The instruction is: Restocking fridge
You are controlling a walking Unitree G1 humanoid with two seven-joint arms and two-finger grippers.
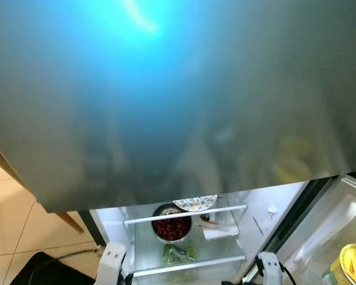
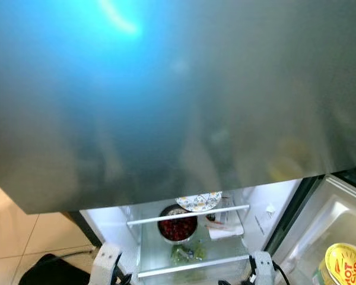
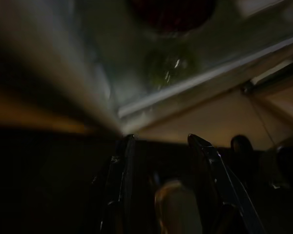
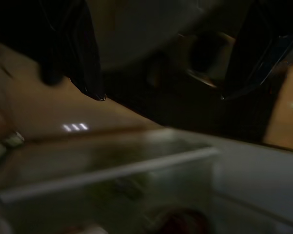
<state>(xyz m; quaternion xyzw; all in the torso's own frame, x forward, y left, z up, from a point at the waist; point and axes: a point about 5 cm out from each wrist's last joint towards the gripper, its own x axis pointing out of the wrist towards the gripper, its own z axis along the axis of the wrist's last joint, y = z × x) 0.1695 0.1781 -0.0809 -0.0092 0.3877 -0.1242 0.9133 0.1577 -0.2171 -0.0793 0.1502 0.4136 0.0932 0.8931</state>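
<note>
While our head sits close in front of the grey upper door (image 1: 166, 101) | fridge (image 1: 187, 237) open below it, bowl of red fruit (image 1: 171, 227) on its shelf | left gripper (image 3: 161, 146) fingers apart, empty | right gripper (image 4: 161, 95) fingers apart, empty | risk: we bump that door moving forward.

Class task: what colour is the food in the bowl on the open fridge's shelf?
Dark red, in the bowl, shown best in the left eye view.

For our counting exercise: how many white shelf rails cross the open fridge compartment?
2: an upper rail in front of the bowl of red fruit, and a lower rail below the greens. The closed door above may hide more.
</note>
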